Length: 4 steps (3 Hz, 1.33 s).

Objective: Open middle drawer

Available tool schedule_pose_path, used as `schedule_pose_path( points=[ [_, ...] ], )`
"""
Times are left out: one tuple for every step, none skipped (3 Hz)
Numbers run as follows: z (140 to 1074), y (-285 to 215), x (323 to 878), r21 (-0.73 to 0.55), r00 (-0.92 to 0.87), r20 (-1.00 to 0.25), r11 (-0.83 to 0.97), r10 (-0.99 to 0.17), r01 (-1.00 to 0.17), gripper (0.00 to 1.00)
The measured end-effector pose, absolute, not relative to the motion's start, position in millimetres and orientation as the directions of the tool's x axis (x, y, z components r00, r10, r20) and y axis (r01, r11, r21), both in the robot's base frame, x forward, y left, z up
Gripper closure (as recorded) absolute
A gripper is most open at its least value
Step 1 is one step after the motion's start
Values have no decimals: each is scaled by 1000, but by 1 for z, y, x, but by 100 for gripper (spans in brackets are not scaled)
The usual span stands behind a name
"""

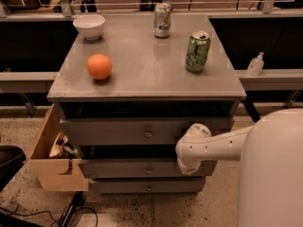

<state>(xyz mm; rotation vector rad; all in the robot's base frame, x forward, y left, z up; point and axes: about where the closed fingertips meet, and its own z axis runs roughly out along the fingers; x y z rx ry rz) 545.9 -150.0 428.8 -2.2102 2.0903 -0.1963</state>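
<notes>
Slippage off the small round metal knob [149, 170] of the long flat grey middle drawer [118, 168], second of three in the grey cabinet [142, 77], is risked, since the white tool [188, 164] is held well right of it, its spread or closure not being discernible.

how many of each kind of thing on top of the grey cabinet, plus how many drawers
cans: 2, silver can and green can
bowl: 1
orange: 1
drawers: 3, top drawer, middle drawer, bottom drawer
total: 7
gripper: in front of the middle drawer's right end
</notes>
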Motion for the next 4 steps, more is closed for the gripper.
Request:
schedule_pose_path(
  points=[
    [428, -150, 545, -154, 54, 30, -57, -998, -986, 82],
    [428, -150, 545, -154, 54, 30, -57, -998, -986, 59],
    [428, -150, 545, -154, 54, 30, -57, -998, -986, 35],
    [428, -150, 545, -154, 54, 30, -57, -998, -986, 13]
  ],
)
